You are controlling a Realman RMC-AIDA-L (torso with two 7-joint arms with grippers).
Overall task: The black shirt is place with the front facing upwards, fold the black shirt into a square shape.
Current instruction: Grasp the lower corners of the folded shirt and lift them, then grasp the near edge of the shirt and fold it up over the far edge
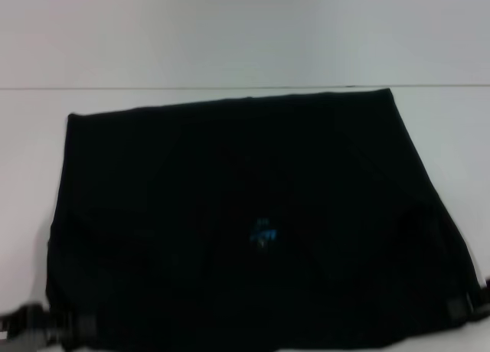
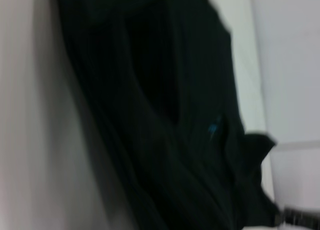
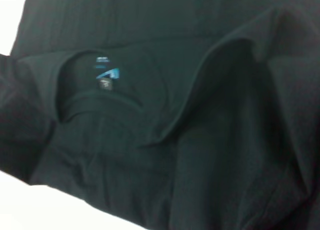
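Observation:
The black shirt (image 1: pixel 230 214) lies spread over the white table, its small blue neck label (image 1: pixel 262 235) showing near the middle. My left gripper (image 1: pixel 65 323) is at the shirt's near left corner and my right gripper (image 1: pixel 465 306) at its near right corner. Each is shut on the cloth's edge. In the left wrist view the black shirt (image 2: pixel 160 115) rises in a flap toward the right gripper (image 2: pixel 297 217). In the right wrist view the black shirt (image 3: pixel 210 140) shows its collar, its label (image 3: pixel 106 72) and a raised ridge of cloth. Small lettering is visible on the label.
The white table (image 1: pixel 230 46) extends beyond the shirt's far edge, with a thin seam line (image 1: pixel 153 88) running across it. Bare table strips flank the shirt on the left (image 1: pixel 27 176) and right (image 1: pixel 459 138).

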